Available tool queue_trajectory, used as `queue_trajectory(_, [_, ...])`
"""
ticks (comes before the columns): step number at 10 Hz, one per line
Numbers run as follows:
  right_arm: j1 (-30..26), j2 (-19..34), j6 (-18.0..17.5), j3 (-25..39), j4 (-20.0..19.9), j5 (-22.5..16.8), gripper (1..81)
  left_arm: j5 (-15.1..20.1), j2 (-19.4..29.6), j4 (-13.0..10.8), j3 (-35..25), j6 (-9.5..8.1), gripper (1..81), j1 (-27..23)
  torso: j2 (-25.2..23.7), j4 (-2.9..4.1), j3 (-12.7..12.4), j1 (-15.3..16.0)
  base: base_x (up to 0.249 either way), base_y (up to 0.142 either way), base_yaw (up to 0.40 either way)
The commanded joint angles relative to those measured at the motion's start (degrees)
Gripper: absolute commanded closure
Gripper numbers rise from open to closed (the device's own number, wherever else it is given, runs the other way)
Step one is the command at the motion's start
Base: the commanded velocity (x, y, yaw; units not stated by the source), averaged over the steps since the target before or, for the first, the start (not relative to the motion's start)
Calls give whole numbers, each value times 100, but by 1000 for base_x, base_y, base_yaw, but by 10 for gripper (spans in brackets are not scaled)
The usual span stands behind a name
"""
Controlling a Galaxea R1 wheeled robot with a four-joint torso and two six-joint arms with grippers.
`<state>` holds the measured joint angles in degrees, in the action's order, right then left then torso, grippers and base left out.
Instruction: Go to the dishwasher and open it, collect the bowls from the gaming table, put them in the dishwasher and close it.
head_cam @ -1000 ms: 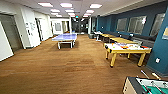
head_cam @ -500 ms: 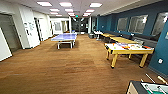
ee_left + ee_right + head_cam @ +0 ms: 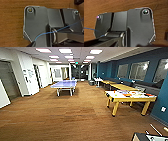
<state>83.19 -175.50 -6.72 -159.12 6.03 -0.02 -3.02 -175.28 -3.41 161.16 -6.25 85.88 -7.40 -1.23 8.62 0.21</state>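
1. One gaming table (image 3: 130, 96), white-topped with yellow edge and legs, stands at the right of the head view; the small coloured things on its surface are too blurred to count.
2. One blue table-tennis table (image 3: 64, 85) stands farther back.
3. Two plain yellow wooden tables (image 3: 123, 87) line the teal wall behind the gaming table.
4. Three windows (image 3: 139, 70) sit in the teal wall.

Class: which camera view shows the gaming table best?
The head view: the gaming table stands whole at the right on yellow legs, colourful sheets on its white top. Both wrist views look down at wooden floor, not the table.
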Motion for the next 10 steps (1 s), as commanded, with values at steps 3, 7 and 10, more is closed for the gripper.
queue_trajectory(3, [-316, 82, 20, -30, -24, -349, 10, 267, 1, 43, 21, -7, 10, -295, 0, 0, 0, 0, 162, 0, 0])
queue_trajectory(7, [-246, 223, -5, 5, -58, -384, 10, 267, 19, 34, 21, -7, 10, -278, 0, 0, 0, 2, 161, 0, 0])
queue_trajectory(10, [-149, 660, -49, 625, -85, -419, 10, 258, 62, 16, 21, -7, 10, -234, 0, 0, 0, 2, 160, 0, 0])
